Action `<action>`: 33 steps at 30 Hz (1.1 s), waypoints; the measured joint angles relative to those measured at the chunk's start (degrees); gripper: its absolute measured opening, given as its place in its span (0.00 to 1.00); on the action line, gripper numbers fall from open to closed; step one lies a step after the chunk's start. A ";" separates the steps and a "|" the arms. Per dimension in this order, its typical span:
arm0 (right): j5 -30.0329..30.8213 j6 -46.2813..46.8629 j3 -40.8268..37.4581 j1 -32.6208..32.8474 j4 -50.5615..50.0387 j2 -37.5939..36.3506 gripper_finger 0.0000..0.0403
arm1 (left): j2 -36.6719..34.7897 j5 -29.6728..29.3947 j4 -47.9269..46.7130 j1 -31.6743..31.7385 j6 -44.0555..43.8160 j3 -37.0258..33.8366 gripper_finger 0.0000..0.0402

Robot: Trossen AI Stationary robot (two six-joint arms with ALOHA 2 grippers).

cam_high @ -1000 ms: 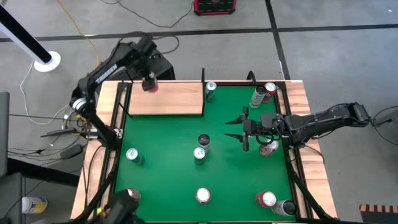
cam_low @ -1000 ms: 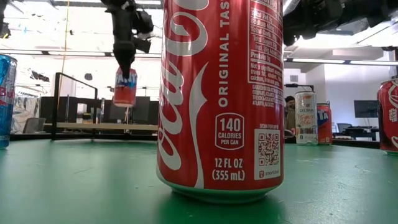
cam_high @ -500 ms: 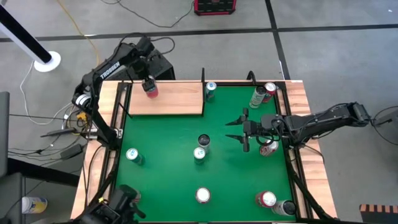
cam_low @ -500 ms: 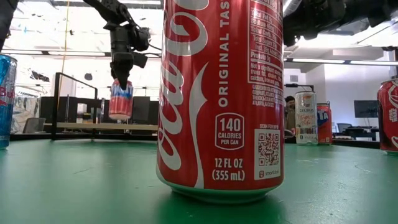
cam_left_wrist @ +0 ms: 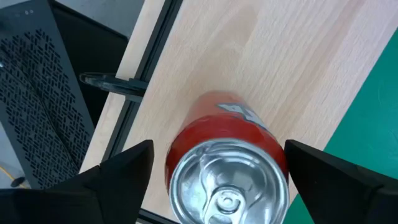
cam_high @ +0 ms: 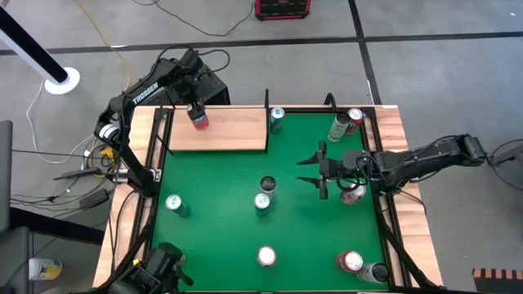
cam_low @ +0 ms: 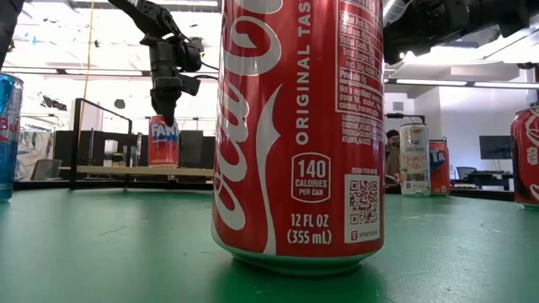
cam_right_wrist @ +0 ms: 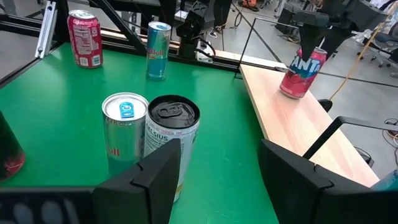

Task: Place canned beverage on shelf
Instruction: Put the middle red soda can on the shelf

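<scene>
The flat pale-wood shelf board (cam_high: 216, 129) lay at the table's far left, and the red Fanta drink can (cam_high: 198, 118) stood upright on it near the far edge. The left gripper (cam_left_wrist: 217, 180) hung directly above the can, fingers spread wider than it and clear of its sides. The right gripper (cam_high: 310, 170) waited open over the green felt at right. The can looked rigid, smooth, probably slippery; grip its sides mid-height.

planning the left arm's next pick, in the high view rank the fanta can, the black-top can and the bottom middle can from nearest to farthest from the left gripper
1. fanta can, on the shelf, right under the left gripper.
2. black-top can, table centre.
3. bottom middle can, near edge.
</scene>
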 joint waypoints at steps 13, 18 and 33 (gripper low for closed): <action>0.00 0.02 0.00 0.00 0.28 0.00 0.60 | -0.12 1.28 1.21 -0.35 -0.55 2.41 0.87; 0.00 0.02 0.00 -0.07 0.31 0.00 0.60 | -0.15 3.13 1.15 -2.28 -2.14 7.12 0.87; 0.02 -0.42 0.00 -0.56 0.26 0.00 0.60 | -0.15 -9.58 -0.33 -20.72 -3.26 3.26 0.35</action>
